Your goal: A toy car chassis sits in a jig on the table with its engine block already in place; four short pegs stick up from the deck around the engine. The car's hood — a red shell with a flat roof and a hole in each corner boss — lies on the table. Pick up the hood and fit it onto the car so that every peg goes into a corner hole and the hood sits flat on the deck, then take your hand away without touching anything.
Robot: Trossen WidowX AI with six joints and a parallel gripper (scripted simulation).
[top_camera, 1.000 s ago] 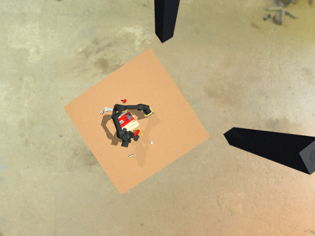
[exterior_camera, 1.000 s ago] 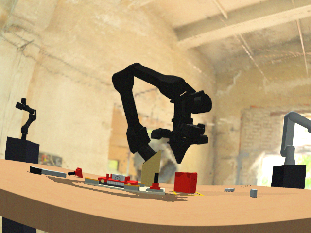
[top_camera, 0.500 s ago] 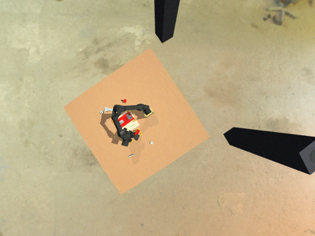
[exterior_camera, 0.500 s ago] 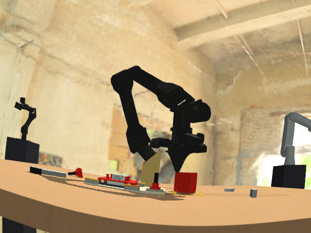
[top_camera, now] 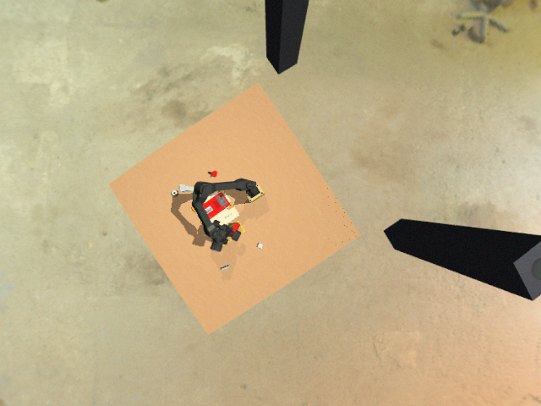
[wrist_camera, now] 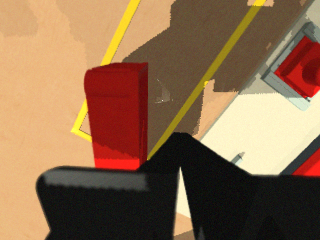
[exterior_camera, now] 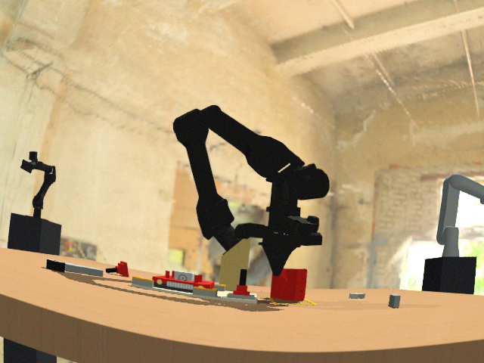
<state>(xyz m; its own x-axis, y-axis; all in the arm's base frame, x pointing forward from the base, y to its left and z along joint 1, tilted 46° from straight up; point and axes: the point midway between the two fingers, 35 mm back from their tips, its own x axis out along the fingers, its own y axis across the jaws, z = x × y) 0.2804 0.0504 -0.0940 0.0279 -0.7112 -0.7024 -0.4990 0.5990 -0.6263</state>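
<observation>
With its fingertips closed together on nothing, the gripper [exterior_camera: 277,273] [wrist_camera: 179,139] points down close by the red hood [top_camera: 236,227] [exterior_camera: 289,285] [wrist_camera: 118,115], which stands on edge at the yellow outline [top_camera: 243,228] [exterior_camera: 310,302] [wrist_camera: 117,42] (a black-handled red piece [exterior_camera: 242,288] [wrist_camera: 302,70] sits near, between hood and chassis [top_camera: 216,205] [exterior_camera: 182,282] [wrist_camera: 309,165]).

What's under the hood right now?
Around the hood's foot, yellow outline and table show; directly beneath is covered, so I cannot tell.
</observation>
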